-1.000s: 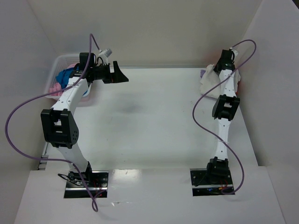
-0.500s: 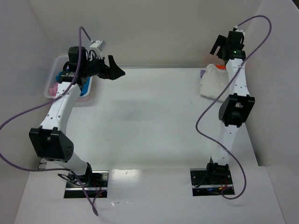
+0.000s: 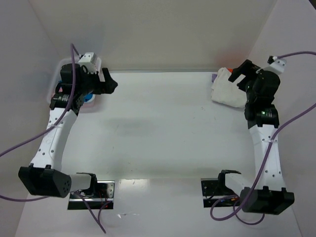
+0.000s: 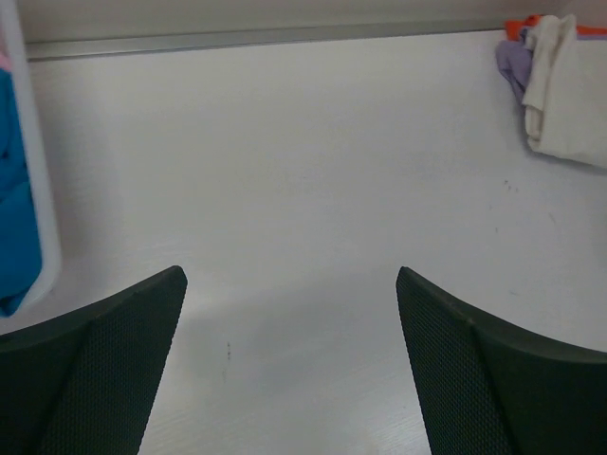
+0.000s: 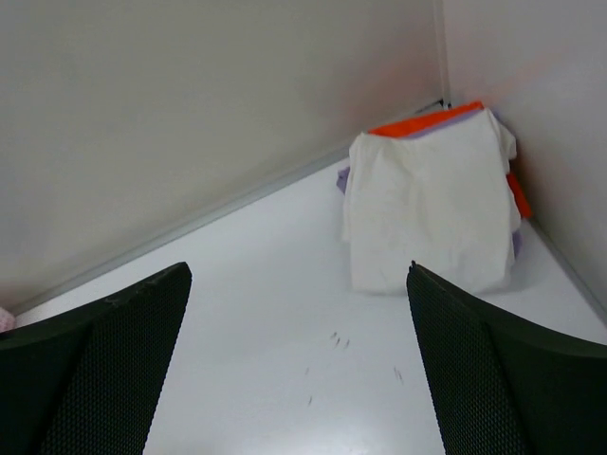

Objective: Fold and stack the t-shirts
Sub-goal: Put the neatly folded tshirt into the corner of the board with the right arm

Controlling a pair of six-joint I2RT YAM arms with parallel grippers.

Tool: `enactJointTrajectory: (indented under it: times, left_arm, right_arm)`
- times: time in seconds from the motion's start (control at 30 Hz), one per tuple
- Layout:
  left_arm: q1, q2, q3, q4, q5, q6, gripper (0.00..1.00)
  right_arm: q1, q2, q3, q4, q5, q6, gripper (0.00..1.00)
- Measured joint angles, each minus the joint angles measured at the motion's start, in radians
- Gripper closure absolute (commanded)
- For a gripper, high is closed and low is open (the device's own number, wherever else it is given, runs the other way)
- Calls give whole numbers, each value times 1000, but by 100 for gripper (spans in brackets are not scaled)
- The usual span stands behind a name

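Observation:
A folded stack of t-shirts lies in the far right corner of the table. The cream-white shirt is on top, with orange and lavender edges showing beneath it. My right gripper hangs open and empty above the table, just in front of the stack. My left gripper is open and empty at the far left, beside the basket. A blue shirt lies inside the basket; the same blue shirt peeks out under the left arm. The stack shows far across the table.
The white lattice basket stands at the far left corner, mostly hidden by the left arm; its white wall borders the left wrist view. White walls enclose the table on the back and both sides. Purple cables loop off both arms.
The right gripper opened, let go of the stack and drew back and up. The left arm swung its gripper left towards the basket. Both elbows dropped towards the near edge.

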Motion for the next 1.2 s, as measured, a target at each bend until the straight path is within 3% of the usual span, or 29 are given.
enactJointTrajectory:
  times: [0.43,0.83,1.2]
  left_arm:
    - [3,-407,-307,59,-125,-71,1]
    - [6,-418,-404,48,-350,-75,1]
    - [8,-380,-416,47,-375,-75,1]
  right_arm:
    - [-2,-175,-243,-51,-9,45,0]
    - [-2,-202,-307,-48,-15,44,0]
    - [-2,-211,-323,-47,-8,44,0]
